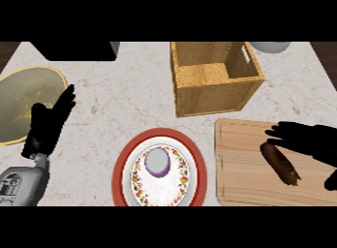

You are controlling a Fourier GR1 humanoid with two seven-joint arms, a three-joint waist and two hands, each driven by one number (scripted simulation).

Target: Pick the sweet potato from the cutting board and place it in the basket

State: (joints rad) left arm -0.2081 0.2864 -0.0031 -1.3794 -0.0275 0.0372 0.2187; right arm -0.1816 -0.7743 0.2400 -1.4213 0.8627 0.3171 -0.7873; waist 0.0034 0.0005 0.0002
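You have one sweet potato [280, 163], lying slantwise on the middle of the single cutting board [243, 186]. The right hand [315, 143] hovers at the potato's upper end; you cannot tell whether its fingers pinch it. One wicker basket [214, 97] stands just behind the board. Left of the board, a flowered plate [139, 180] sits on a red plate [120, 167]. Well left of the board, the left hand [48, 127] rests, fingers straight and together, beside a yellow dish [14, 106] on the counter [114, 106].
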